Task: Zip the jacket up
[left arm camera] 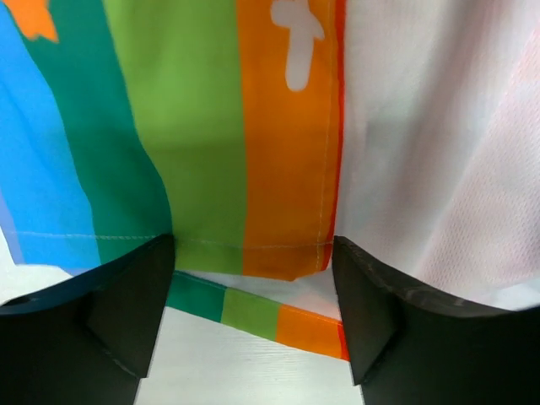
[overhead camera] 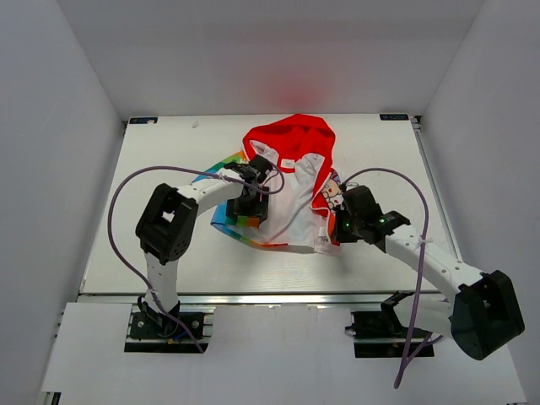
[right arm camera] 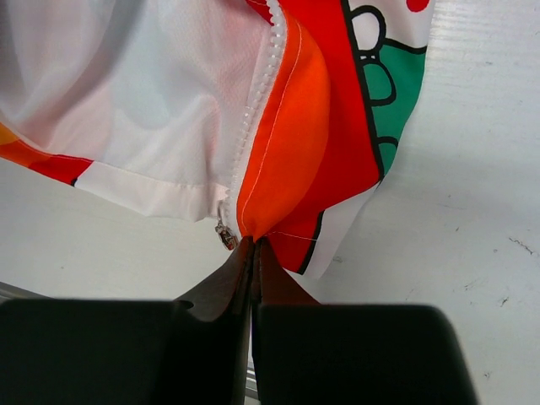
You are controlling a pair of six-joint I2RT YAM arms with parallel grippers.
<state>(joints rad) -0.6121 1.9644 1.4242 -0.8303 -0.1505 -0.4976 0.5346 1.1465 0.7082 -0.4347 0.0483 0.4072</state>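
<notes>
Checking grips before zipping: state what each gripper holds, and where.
Right gripper pinches the jacket at its bottom hem beside the zipper; left gripper holds nothing.

A white table point(overhead camera: 380, 152) stands enclosed by plain white walls point(overhead camera: 270, 51) on three sides.

The jacket point(overhead camera: 291, 194) is lying near the middle of the bench point(overhead camera: 169, 152), its hood point(overhead camera: 291, 139) pointing to twelve o'clock and its hem to six. The left pincer point(overhead camera: 247, 211) is sitting over the jacket's eight o'clock panel, with that panel's lower edge lying between its spread fingers. The right pincer point(overhead camera: 337, 229) is sitting at the jacket's five o'clock corner, the hem just beside the zipper point(right arm camera: 253, 110) lying between its fingers.
</notes>
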